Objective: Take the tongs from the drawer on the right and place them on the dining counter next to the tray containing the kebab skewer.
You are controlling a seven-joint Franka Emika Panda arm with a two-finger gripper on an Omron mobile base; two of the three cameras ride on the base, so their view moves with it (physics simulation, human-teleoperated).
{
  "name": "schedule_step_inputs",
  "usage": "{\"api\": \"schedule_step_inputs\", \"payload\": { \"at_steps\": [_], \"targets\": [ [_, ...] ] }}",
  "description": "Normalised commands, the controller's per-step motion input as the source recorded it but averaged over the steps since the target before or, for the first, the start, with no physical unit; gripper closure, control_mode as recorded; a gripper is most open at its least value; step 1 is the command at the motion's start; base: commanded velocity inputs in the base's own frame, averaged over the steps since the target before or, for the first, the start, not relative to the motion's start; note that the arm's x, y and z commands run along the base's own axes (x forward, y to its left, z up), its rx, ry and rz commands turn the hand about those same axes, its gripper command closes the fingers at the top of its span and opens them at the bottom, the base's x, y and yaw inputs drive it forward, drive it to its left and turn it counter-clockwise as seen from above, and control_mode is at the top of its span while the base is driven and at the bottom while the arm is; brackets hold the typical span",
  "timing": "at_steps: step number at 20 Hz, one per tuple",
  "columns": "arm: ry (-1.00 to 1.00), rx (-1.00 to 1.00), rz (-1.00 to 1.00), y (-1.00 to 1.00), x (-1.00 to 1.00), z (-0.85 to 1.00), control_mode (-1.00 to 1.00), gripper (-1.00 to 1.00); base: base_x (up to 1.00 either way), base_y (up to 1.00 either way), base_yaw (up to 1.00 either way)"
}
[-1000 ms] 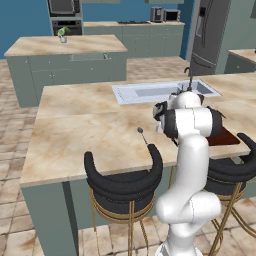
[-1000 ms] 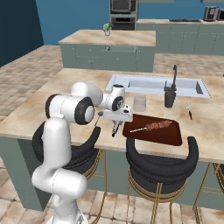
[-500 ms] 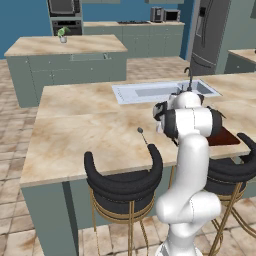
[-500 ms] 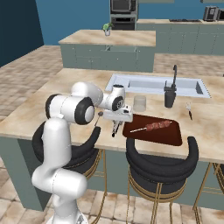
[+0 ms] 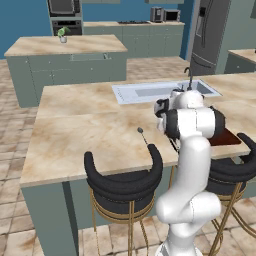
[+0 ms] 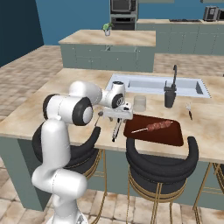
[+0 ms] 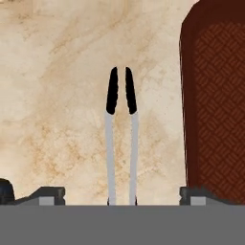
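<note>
The gripper (image 7: pixel 122 194) is standing spread wide over the dining counter (image 6: pixel 48 111), its two finger tips (image 7: pixel 50 193) sitting far apart at the bottom of the hand view — nothing is pinched between them. The tongs (image 7: pixel 121 136) are lying flat on the beige marbled top, running straight up the middle of the gap between those tips and touching neither one. Their two silvery arms are lying close together, with the black ends pointing away from the hand.

In the right base view the gripper (image 6: pixel 118 114) is hovering low above the counter near its front edge, and the tongs (image 6: pixel 116 129) are lying just beneath and in front of it, slanting toward the counter's edge. The dark red-brown tray (image 6: pixel 175 138) is resting just beside them, on the side away from the arm, close but apart — in the hand view its edge (image 7: pixel 189 95) is running parallel to the tongs. The kebab skewer (image 6: pixel 153 127) is lying aslant on the tray.
</note>
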Motion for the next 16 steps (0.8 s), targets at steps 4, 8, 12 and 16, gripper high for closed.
{"api": "schedule_step_inputs", "payload": {
  "at_steps": [4,8,12,16],
  "targets": [
    [-0.23,0.08,0.00,-0.12,-0.99,0.81,-1.00,-1.00,0.00,0.00,0.00],
    [-0.22,0.06,0.00,0.00,-1.00,0.86,-1.00,-1.00,0.00,0.00,0.00],
    [-0.15,0.02,0.00,0.00,-1.00,0.72,-1.00,-1.00,0.00,0.00,0.00],
    [-0.07,0.00,0.00,0.00,-1.00,0.85,-1.00,-1.00,0.00,0.00,0.00]
  ]
}}
